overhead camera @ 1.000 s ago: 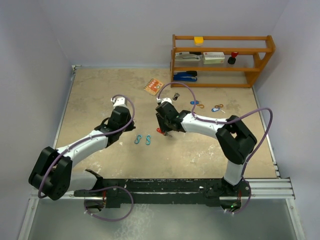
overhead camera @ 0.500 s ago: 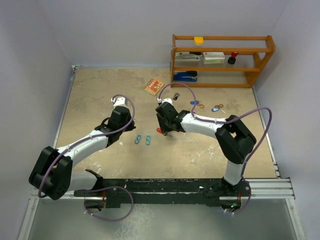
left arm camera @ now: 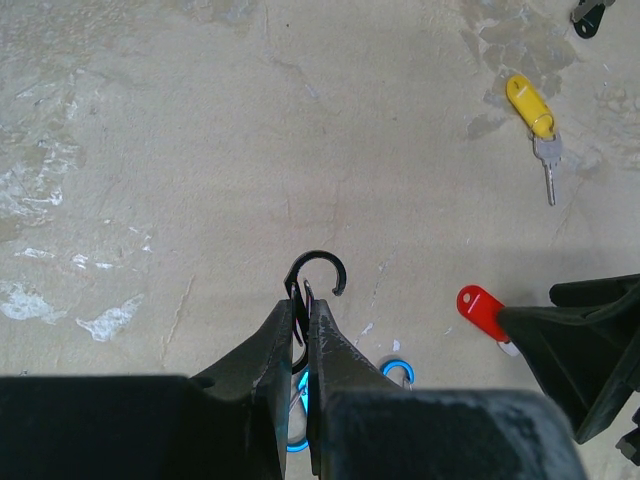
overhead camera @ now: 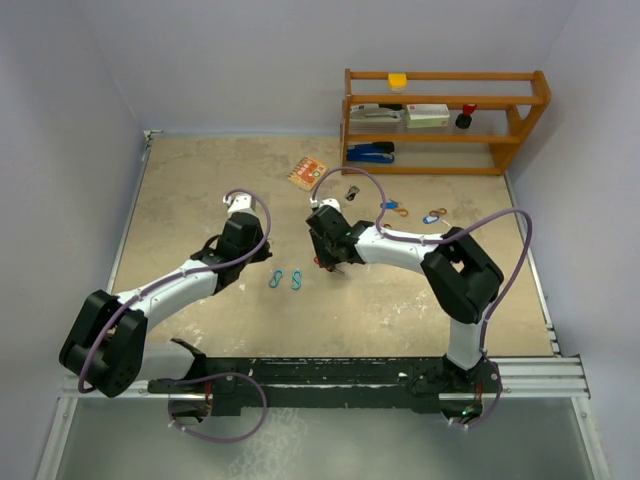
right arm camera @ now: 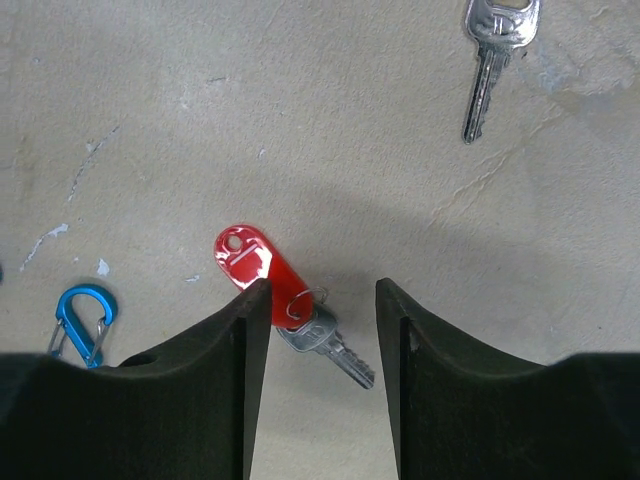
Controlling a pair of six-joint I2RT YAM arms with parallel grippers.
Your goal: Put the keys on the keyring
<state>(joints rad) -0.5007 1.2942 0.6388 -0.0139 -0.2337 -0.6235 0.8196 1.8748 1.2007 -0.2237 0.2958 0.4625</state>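
Note:
My left gripper (left arm camera: 305, 305) is shut on a black hook-shaped keyring (left arm camera: 322, 270), whose open curl sticks out past the fingertips above the floor. My right gripper (right arm camera: 322, 290) is open and low over a red-tagged key (right arm camera: 258, 268). The tag touches the left finger and the silver blade (right arm camera: 340, 352) lies between the jaws. The red tag also shows in the left wrist view (left arm camera: 482, 312). A yellow-tagged key (left arm camera: 530, 103) lies farther off. In the top view the left gripper (overhead camera: 260, 262) and right gripper (overhead camera: 326, 262) face each other.
Two blue wire clips (overhead camera: 285, 279) lie between the grippers; one shows in the right wrist view (right arm camera: 80, 320). A silver key (right arm camera: 492, 55) lies ahead. More tagged keys (overhead camera: 395, 208) (overhead camera: 433, 216) (overhead camera: 351, 192), an orange card (overhead camera: 307, 172) and a wooden shelf (overhead camera: 445, 120) are at the back.
My right gripper has shifted slightly left and farther over the red-tagged key. The left arm has barely moved.

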